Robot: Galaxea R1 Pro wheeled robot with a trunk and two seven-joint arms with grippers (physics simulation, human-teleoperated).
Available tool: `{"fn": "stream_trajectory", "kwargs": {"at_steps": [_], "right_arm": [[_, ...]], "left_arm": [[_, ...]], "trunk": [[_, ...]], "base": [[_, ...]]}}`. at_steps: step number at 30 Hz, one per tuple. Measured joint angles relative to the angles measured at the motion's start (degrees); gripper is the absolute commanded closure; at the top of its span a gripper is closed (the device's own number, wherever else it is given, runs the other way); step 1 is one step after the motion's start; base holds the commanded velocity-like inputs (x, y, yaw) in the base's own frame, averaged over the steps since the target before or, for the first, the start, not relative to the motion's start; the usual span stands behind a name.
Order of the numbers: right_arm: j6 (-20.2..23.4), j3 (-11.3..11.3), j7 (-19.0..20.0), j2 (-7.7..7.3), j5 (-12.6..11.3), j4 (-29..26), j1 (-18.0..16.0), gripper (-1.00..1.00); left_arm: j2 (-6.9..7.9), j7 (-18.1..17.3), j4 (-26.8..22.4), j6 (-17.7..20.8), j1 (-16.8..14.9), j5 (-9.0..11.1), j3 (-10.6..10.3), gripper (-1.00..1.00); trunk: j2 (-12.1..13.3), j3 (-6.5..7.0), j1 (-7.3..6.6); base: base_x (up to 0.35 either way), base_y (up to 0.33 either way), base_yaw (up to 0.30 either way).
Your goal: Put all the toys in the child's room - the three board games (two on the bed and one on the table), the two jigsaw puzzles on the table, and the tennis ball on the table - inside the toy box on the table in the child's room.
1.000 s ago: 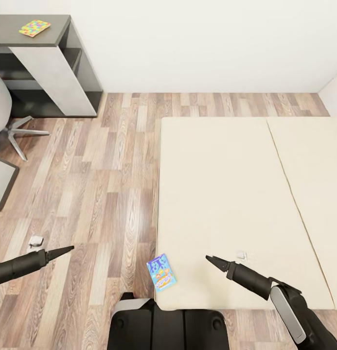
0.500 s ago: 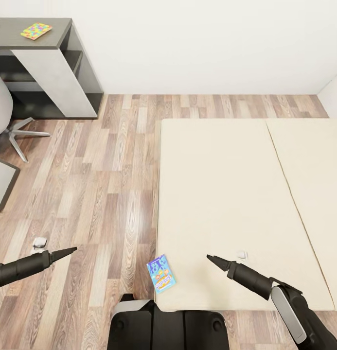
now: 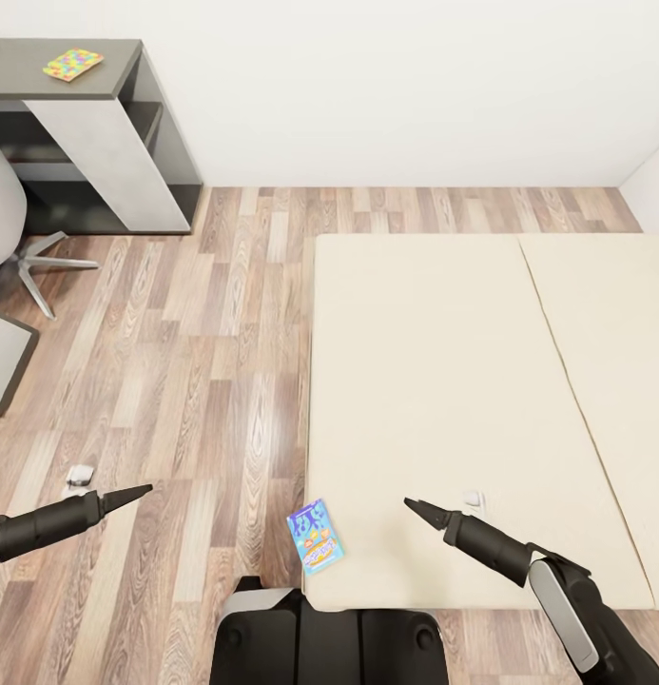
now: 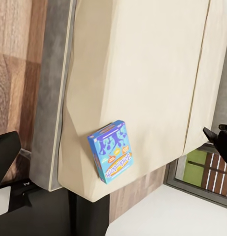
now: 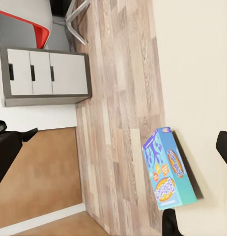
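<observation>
Board games: the small blue one (image 3: 315, 535) lies flat at the near left corner of the bed (image 3: 434, 381), its edge at the mattress rim, close in front of the robot's base; no second box shows on the visible part of the mattress. Over the last second the scene drifts only slightly in the head view, and the left gripper (image 3: 139, 492) slides a little rightward over the wood floor (image 3: 205, 362), which reads as the last of a small base or head adjustment while parking at the bed. Right gripper (image 3: 412, 505) sits just as before over the mattress, to the right of the blue box and apart from it. Both grippers are wide open with nothing between the fingers. One jigsaw puzzle (image 3: 72, 65) rests on the dark counter (image 3: 106, 71) far off at upper left, beside the chair (image 3: 6, 228). Judgement: the robot has settled within reach, the pick of the blue box has not begun, and the right arm is nearer; its fingers are already spread
</observation>
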Motion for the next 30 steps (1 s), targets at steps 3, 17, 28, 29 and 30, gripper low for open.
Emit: {"fn": "stream_trajectory", "kwargs": {"at_steps": [3, 17, 28, 29, 30], "right_arm": [[-0.01, 0.04, -0.7, 0.07, 0.06, -0.03, 0.03, -1.0], [-0.14, 0.03, -1.08, 0.15, 0.06, -0.1, 0.02, -1.0], [-0.23, 0.05, -1.0, 0.21, 0.09, -0.07, 0.0, -1.0], [-0.23, 0.04, -0.99, 0.26, 0.09, -0.07, 0.01, -1.0], [-0.24, 0.04, -1.0, 0.27, 0.09, -0.07, 0.01, -1.0]], "left_arm": [[-0.03, 0.0, 0.0, 0.01, 0.0, 0.05, 0.0, -1.0], [0.02, 0.0, 0.0, -0.08, 0.0, -0.01, 0.0, -1.0], [-0.05, 0.01, 0.0, -0.08, 0.0, -0.03, 0.0, -1.0], [-0.03, 0.01, 0.0, -0.08, 0.0, -0.04, 0.0, -1.0], [-0.03, 0.01, 0.0, -0.08, 0.0, -0.04, 0.0, -1.0]], "trunk": [[0.0, 0.03, 0.0], [0.0, 0.53, 0.0], [0.0, 1.54, 0.0], [0.0, 1.64, 0.0], [0.0, 1.73, 0.0]], "base": [[0.0, 0.0, 0.0], [0.0, 0.0, 0.0], [0.0, 0.0, 0.0], [0.0, 0.0, 0.0], [0.0, 0.0, 0.0]]}}
